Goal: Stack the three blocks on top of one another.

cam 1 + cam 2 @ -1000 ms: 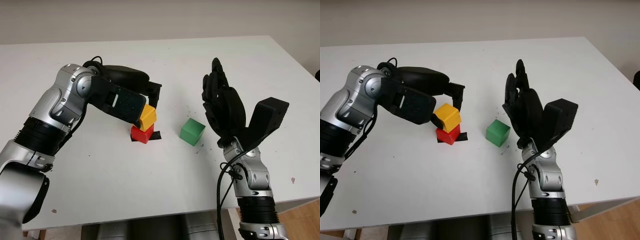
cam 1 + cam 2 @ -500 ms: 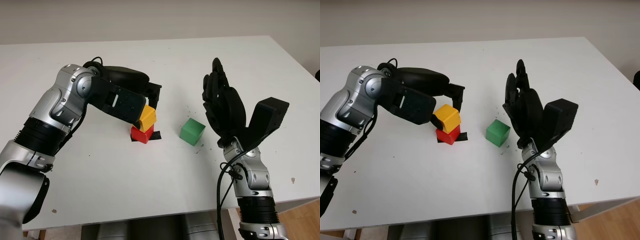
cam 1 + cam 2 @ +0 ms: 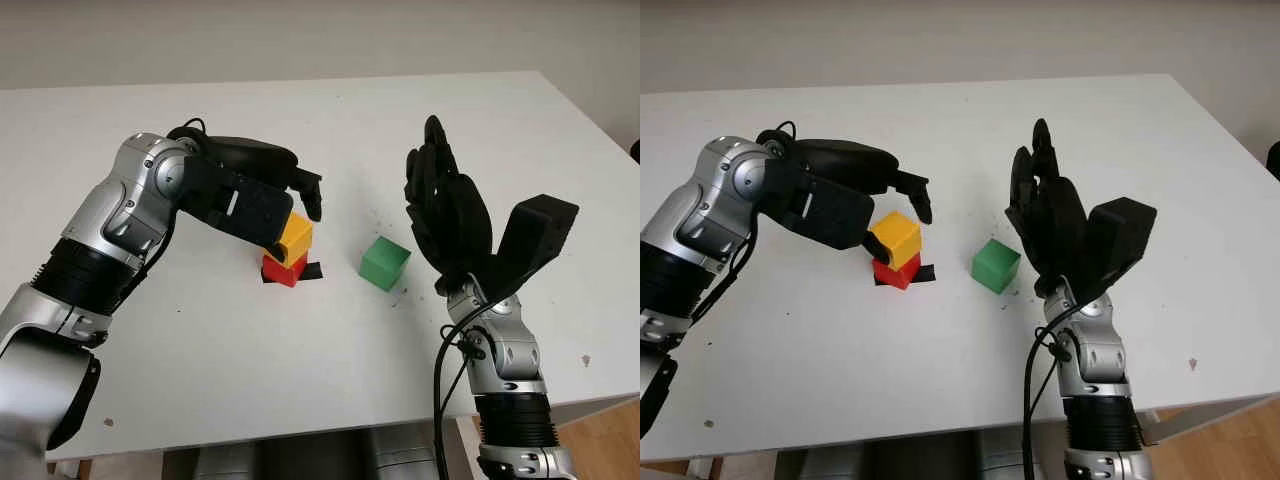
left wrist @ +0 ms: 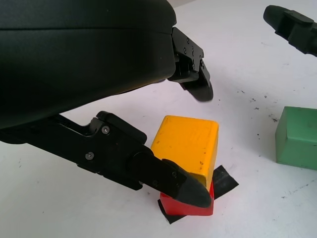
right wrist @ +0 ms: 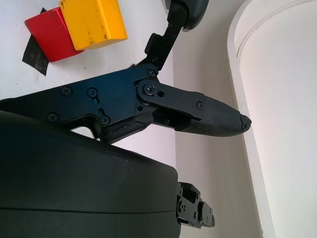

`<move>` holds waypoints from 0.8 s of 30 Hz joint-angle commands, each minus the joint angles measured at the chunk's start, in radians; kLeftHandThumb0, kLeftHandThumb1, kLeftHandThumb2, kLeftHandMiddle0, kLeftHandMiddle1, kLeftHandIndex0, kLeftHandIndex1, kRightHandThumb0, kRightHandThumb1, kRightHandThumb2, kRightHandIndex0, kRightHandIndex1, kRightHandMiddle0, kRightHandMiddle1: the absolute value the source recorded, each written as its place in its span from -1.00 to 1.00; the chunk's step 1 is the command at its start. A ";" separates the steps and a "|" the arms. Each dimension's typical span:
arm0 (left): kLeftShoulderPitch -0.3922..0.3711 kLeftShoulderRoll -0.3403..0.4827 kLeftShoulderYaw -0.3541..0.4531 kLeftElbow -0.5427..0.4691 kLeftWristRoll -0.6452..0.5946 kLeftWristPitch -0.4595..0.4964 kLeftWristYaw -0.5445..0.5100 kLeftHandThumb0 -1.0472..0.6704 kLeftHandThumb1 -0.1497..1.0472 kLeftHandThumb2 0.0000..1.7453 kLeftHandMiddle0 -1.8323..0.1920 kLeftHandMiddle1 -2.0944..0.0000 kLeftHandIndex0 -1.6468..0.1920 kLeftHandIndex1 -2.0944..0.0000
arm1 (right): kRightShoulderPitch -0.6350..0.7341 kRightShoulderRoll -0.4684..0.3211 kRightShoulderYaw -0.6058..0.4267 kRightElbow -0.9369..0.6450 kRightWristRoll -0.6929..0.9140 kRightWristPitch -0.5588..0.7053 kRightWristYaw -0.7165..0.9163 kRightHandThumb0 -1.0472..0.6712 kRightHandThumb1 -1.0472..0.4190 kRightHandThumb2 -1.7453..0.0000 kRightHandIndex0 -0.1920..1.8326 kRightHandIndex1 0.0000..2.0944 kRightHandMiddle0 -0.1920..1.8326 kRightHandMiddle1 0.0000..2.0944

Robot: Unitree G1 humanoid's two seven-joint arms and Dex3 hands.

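Observation:
The yellow block sits on the red block, turned slightly askew on it. My left hand hovers over this pair and is open. One finger is lifted clear behind the yellow block, while the thumb tip is close to its lower front edge. The green block stands alone on the table to the right. Further right, my right hand is raised above the table, open, holding nothing.
A black tape mark lies under the red block. The white table has small dark specks around the green block. Its right edge runs past my right arm.
My left hand's fingers have spread away from the yellow block, letting it go on the red block. The right hand has not moved.

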 commanded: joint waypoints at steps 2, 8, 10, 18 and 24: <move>0.001 0.003 -0.007 0.007 -0.002 -0.020 0.011 -0.60 0.71 -0.95 0.83 0.98 0.71 0.94 | -0.008 -0.006 -0.002 -0.004 -0.005 -0.008 0.000 -0.60 -1.00 0.23 -1.00 -1.00 -1.00 -1.00; -0.007 0.012 0.006 -0.017 -0.025 -0.019 -0.021 -0.64 0.70 -0.94 0.93 0.99 0.88 0.98 | -0.006 -0.008 -0.001 -0.007 -0.004 -0.004 0.003 -0.61 -1.00 0.24 -1.00 -1.00 -1.00 -1.00; -0.015 0.018 0.022 -0.037 -0.049 -0.010 -0.038 -0.72 0.74 -0.93 0.99 1.00 0.94 0.98 | -0.005 -0.007 -0.003 -0.010 0.000 -0.001 0.004 -0.60 -1.00 0.23 -1.00 -1.00 -1.00 -1.00; 0.016 0.043 0.218 -0.140 -0.241 0.119 0.006 -0.88 0.99 -0.39 1.00 1.00 1.00 1.00 | -0.005 -0.020 -0.011 -0.013 0.009 0.004 0.020 -0.61 -1.00 0.24 -1.00 -1.00 -1.00 -1.00; 0.169 -0.084 0.448 -0.201 -0.416 0.219 0.324 -0.77 1.00 -0.21 1.00 1.00 0.99 0.99 | -0.020 -0.059 -0.016 -0.009 0.026 0.017 0.073 -0.61 -1.00 0.25 -1.00 -1.00 -1.00 -1.00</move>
